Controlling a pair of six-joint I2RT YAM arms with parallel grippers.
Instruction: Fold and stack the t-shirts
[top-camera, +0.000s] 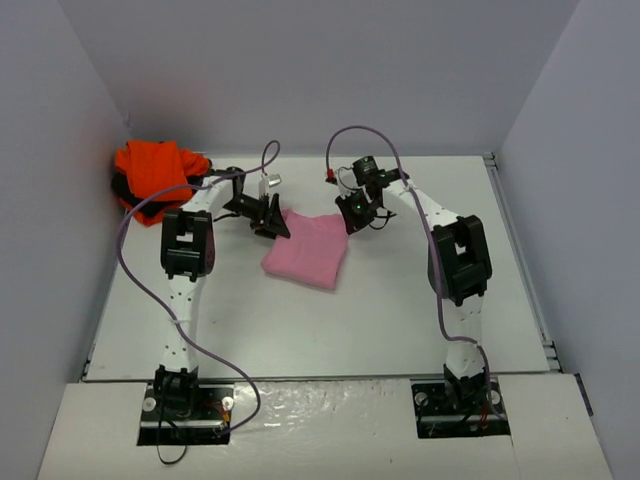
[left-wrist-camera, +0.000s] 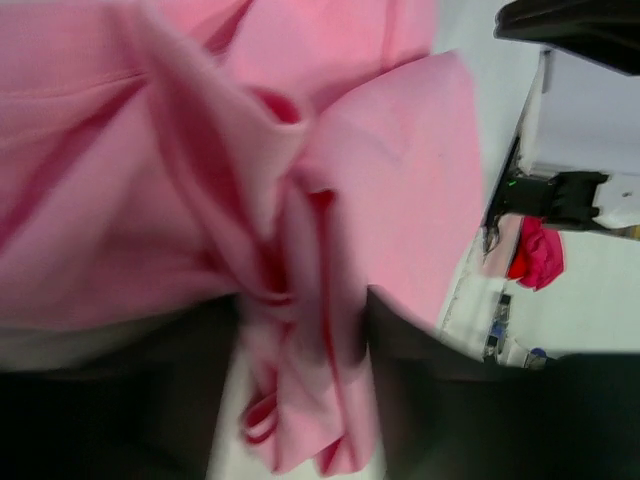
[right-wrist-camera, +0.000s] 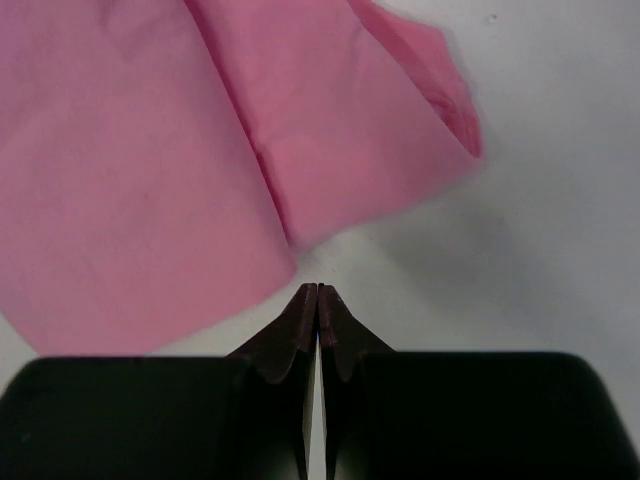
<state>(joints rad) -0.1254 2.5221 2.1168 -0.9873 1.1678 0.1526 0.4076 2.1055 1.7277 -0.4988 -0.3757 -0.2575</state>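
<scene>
Pinching the bunched pink t-shirt (top-camera: 306, 250) is the left gripper (left-wrist-camera: 300, 340); right gripper (right-wrist-camera: 318, 292), closed empty, sits just beside its edge

Pink t-shirt (left-wrist-camera: 150, 200) blurred, cut off by left wrist view's edges

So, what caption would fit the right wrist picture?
The right gripper, shut and empty, just short of the pink t-shirt.

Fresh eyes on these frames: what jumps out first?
The folded light pink cloth t-shirt at mid-table, between both arms; the left gripper has its cloth bunched between the fingers, the right gripper is shut and empty beside its edge. A crumpled bright orange t-shirt sits in the far left corner.
</scene>
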